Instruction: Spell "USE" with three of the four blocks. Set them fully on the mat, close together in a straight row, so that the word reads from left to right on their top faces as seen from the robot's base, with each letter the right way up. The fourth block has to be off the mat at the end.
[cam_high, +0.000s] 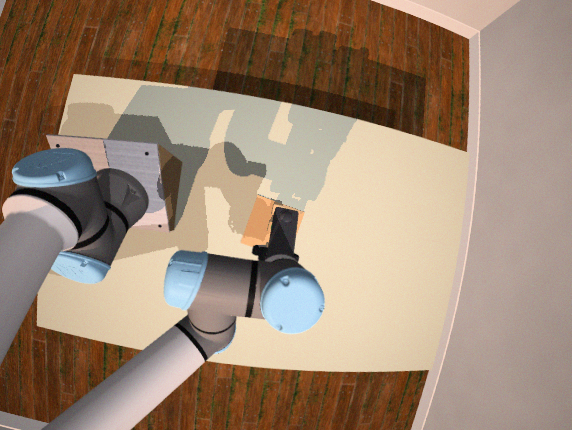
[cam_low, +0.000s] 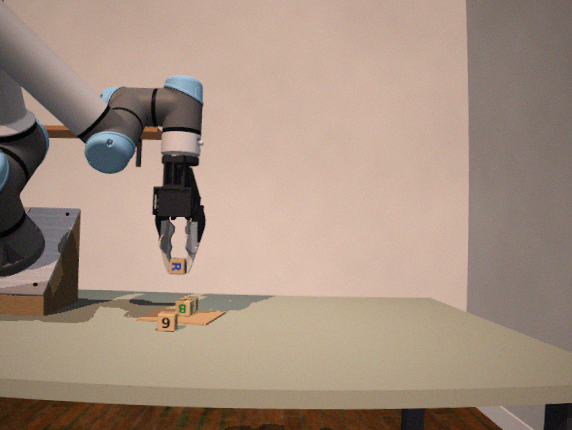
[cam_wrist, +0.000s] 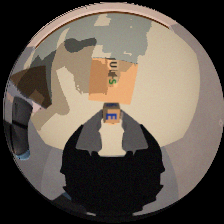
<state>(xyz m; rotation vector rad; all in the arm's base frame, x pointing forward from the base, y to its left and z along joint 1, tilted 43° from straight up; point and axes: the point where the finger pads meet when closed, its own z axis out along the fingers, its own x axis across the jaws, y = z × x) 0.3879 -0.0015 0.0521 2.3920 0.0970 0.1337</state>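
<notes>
The gripper (cam_high: 284, 232) (cam_low: 177, 265) (cam_wrist: 111, 110) is closed on the E block (cam_low: 177, 266) (cam_wrist: 111, 115), above the table (cam_high: 380, 260) (cam_low: 325, 350) (cam_wrist: 167, 95).
The U block (cam_low: 195, 302) (cam_wrist: 113, 64) and S block (cam_low: 183, 307) (cam_wrist: 113, 79) occupy the orange mat (cam_high: 256, 220) (cam_low: 211, 318) (cam_wrist: 125, 92); the numbered block (cam_low: 167, 321) sits just beside it. The wrist view shows the letters U, S and E; the exterior view instead shows R on the held block's side, while the arm (cam_high: 225, 282) (cam_low: 182, 110) hides all four blocks from the top view.

The arm reaches out over the bench (cam_high: 380, 260) (cam_low: 320, 350) (cam_wrist: 170, 90), its wrist bent so the end effector (cam_high: 284, 216) (cam_low: 178, 266) (cam_wrist: 111, 110) points straight down. The two jaws are clamped on a block, raised in the air.
</notes>
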